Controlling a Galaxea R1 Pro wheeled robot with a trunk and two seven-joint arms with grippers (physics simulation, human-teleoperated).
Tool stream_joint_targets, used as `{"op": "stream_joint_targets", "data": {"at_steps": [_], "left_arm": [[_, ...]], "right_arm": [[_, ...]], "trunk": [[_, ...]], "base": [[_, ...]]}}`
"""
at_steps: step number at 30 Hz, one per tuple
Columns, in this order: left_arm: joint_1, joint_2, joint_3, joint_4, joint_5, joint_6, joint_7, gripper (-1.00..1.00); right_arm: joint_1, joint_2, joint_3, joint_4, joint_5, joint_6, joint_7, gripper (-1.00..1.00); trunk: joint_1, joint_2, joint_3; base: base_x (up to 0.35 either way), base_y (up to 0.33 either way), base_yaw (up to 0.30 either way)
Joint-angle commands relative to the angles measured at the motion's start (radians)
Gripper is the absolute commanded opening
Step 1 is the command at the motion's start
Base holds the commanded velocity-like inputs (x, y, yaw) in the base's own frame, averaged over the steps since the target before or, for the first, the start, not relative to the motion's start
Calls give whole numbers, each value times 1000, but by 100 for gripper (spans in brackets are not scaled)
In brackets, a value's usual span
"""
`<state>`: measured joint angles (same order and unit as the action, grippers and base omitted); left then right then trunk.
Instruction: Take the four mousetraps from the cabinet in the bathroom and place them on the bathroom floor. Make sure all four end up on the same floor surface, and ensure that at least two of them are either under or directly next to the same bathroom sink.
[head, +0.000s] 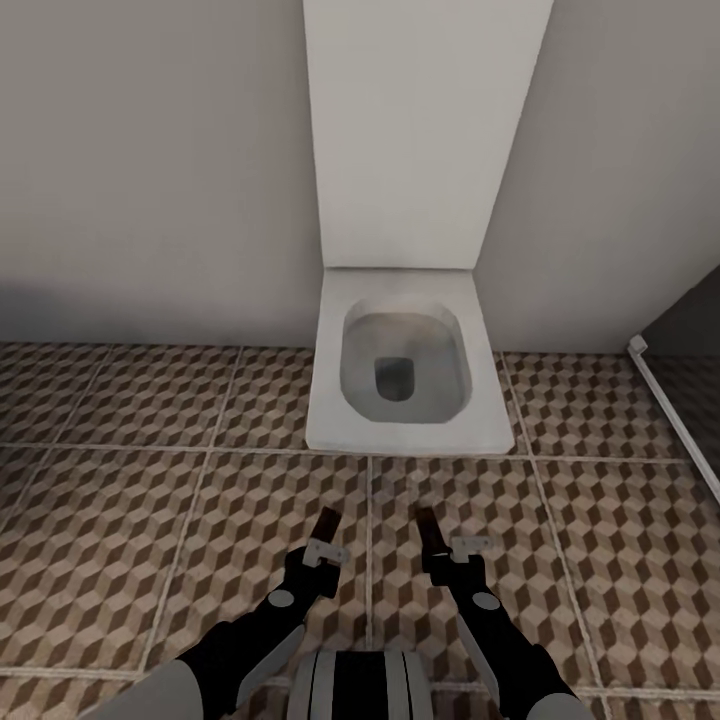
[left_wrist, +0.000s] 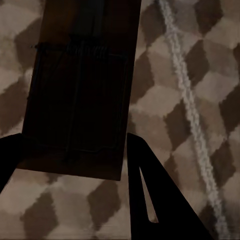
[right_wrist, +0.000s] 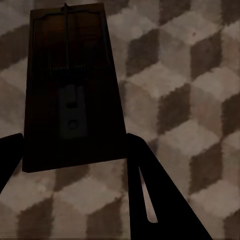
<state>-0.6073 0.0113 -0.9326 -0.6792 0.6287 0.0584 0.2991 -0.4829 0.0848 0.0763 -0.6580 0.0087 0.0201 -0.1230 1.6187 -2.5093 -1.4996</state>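
Each of my grippers holds a mousetrap above the cube-patterned bathroom floor (head: 150, 520). My left gripper (head: 322, 545) is shut on a brown mousetrap (head: 325, 523), which sticks out forward from its fingers. In the left wrist view that mousetrap (left_wrist: 80, 95) lies dark between the two black fingers (left_wrist: 150, 195), its wire spring visible. My right gripper (head: 436, 550) is shut on a second mousetrap (head: 427, 528). The right wrist view shows this mousetrap (right_wrist: 72, 90) with its metal plate, over the floor tiles (right_wrist: 180, 100). The cabinet and the sink are out of view.
A square white toilet (head: 405, 370) with its tall white cistern panel (head: 420, 130) stands against the grey wall straight ahead. At the right edge a white rail (head: 675, 410) runs along a dark opening. Open tiled floor lies to the left and right of the toilet.
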Motion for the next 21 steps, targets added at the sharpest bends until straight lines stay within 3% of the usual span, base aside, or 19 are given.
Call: {"op": "stream_joint_targets", "data": {"at_steps": [1,8,14,21], "left_arm": [[-1,2,-7,-3,1,4,12,-100],[-1,36,-8,-12,0,-8,11,-100],[-1,64,-14,-12,0,-84,7,-100],[-2,68,-72,-5,1,-97,7,-100]], "right_arm": [[0,0,4,-1,-3,1,-7,-100],[0,0,4,0,-3,2,-7,-100],[0,0,5,0,-3,2,-7,-100],[0,0,4,0,-3,1,-7,-100]], "trunk": [[0,0,-1],[0,0,-1],[0,0,-1],[0,0,-1]], "base": [[0,0,0],[0,0,0],[0,0,0],[0,0,0]]}}
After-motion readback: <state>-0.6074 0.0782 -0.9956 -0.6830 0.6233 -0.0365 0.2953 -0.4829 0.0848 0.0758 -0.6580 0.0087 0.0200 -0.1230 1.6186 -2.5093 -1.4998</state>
